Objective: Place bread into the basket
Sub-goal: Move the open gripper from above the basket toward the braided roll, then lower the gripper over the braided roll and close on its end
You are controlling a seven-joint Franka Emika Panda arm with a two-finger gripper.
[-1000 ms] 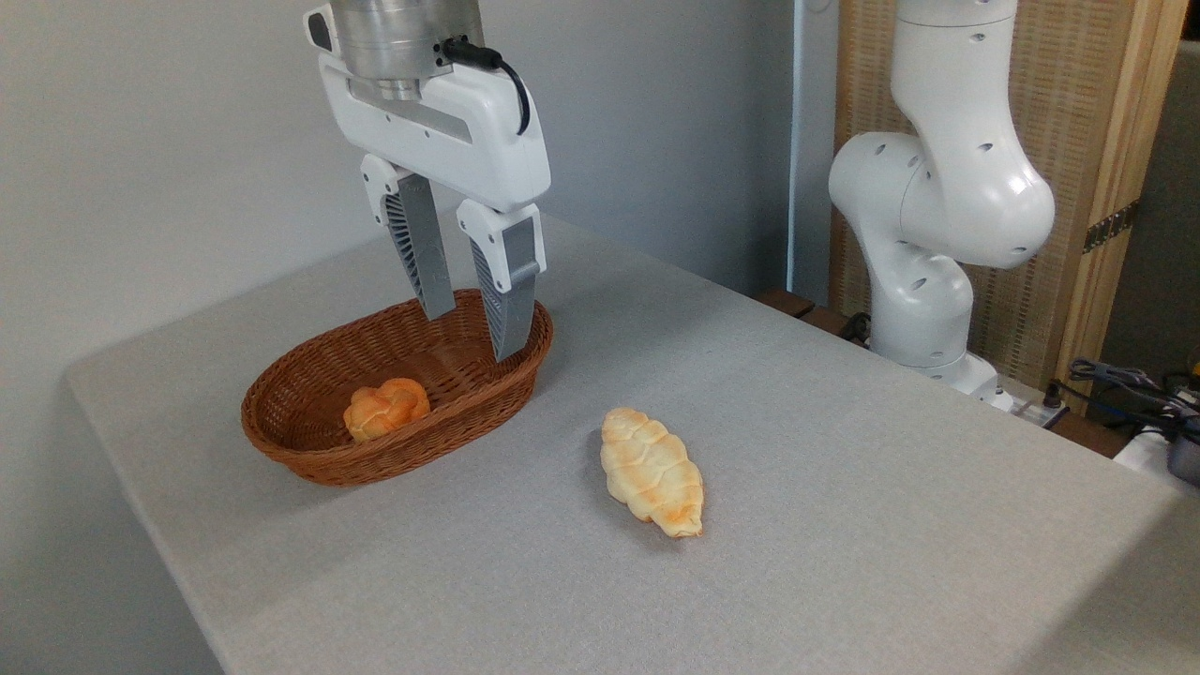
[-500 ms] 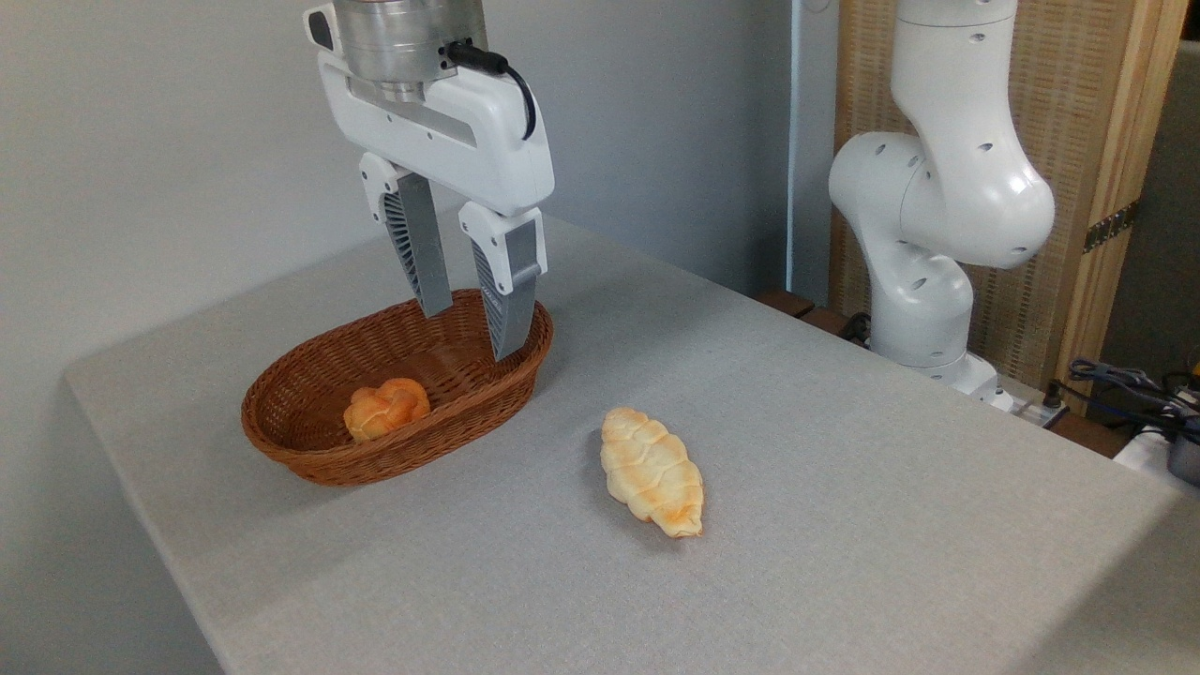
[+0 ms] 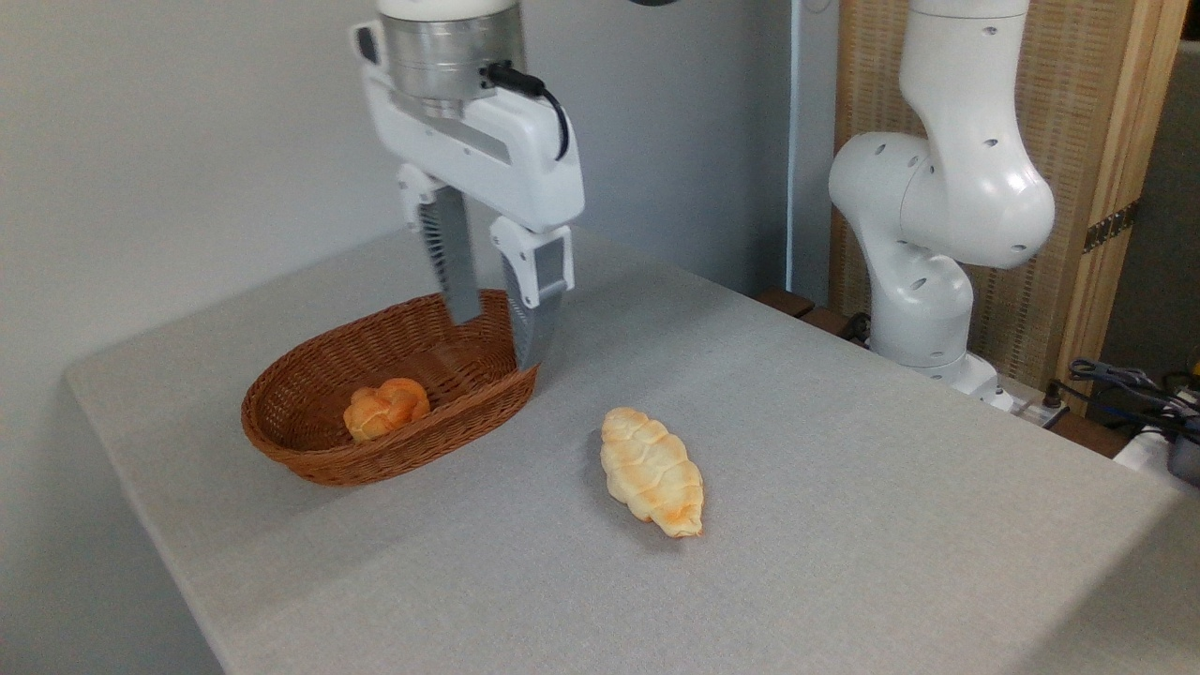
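Note:
The bread (image 3: 651, 472) is a long braided loaf, pale cream with golden-orange patches, lying on the grey table to the right of the basket. The basket (image 3: 309, 450) is an oval reddish-brown wicker one at the left of the table. My gripper (image 3: 495, 342) hangs open over the basket's right end, with nothing between its grey fingers (image 3: 455, 253). It stands up and to the left of the bread, well apart from it.
A small round orange knotted bun (image 3: 385, 409) sits inside the basket. The arm's white base (image 3: 923, 234) rises at the table's far right edge, with cables (image 3: 1125, 384) beside it. The grey table (image 3: 844, 525) ends in a near-left edge.
The gripper has shifted to the right, from above the basket's inside toward its right end, staying open and empty. The bread, bun and basket have not moved.

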